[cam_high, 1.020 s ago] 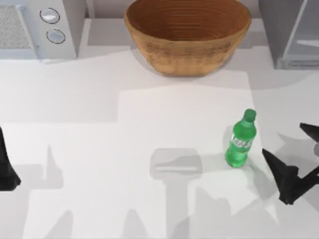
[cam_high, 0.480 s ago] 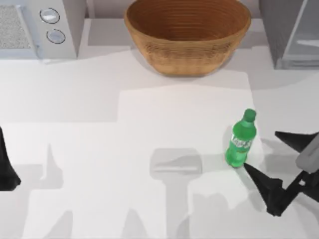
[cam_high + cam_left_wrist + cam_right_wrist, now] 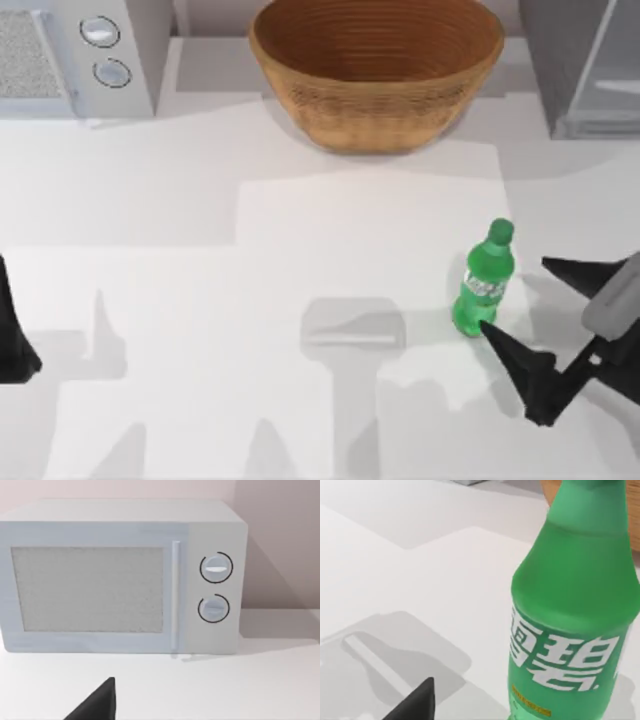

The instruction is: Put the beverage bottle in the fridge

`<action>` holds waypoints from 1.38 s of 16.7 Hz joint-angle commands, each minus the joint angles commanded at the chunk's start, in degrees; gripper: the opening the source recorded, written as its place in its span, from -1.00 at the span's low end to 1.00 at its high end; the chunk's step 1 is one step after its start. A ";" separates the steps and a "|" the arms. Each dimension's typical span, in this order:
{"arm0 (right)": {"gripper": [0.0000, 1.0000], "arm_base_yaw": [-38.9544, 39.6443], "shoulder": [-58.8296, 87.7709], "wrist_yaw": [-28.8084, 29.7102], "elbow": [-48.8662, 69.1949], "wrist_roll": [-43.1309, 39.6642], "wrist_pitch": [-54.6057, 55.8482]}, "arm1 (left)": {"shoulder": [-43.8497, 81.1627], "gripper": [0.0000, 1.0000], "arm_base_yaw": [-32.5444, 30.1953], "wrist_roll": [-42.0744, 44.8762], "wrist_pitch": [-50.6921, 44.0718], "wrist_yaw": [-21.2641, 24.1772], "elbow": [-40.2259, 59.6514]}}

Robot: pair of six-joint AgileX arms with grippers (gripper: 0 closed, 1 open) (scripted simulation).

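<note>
While the left gripper (image 3: 12,340) sits parked at the table's left edge, the right gripper (image 3: 530,300) is working low over the right side of the table (image 3: 300,220). Its two dark fingers are spread wide, nothing held. One fingertip (image 3: 492,333) sits just beside the foot of the beverage bottle (image 3: 482,280), possibly touching it; can't tell for sure from above. The other finger (image 3: 575,271) points at the bottle from the right, apart from it.

Bottle stands upright on the table, right of centre, green cap (image 3: 500,232) on, pale label band around the middle. In the right wrist view the bottle (image 3: 575,610) is very close, white printed characters on the label facing the camera, one dark fingertip (image 3: 417,702) low in the view.

Fridge (image 3: 585,65) is at the back right corner, silvery grey with a paler glassy front, well apart from the bottle. Wicker basket (image 3: 376,70) sits at the back centre, between the fridge and the white microwave (image 3: 75,55) at the back left. Left wrist view faces the microwave (image 3: 122,575) head on, two round knobs (image 3: 216,568) beside the door, one dark fingertip (image 3: 97,705) of the left gripper in front of it. Can't tell how far the left fingers are open.
</note>
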 joint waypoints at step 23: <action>-0.79 6.75 6.30 6.63 10.12 1.62 -3.15 | 0.00 1.00 0.00 0.00 0.00 0.00 0.00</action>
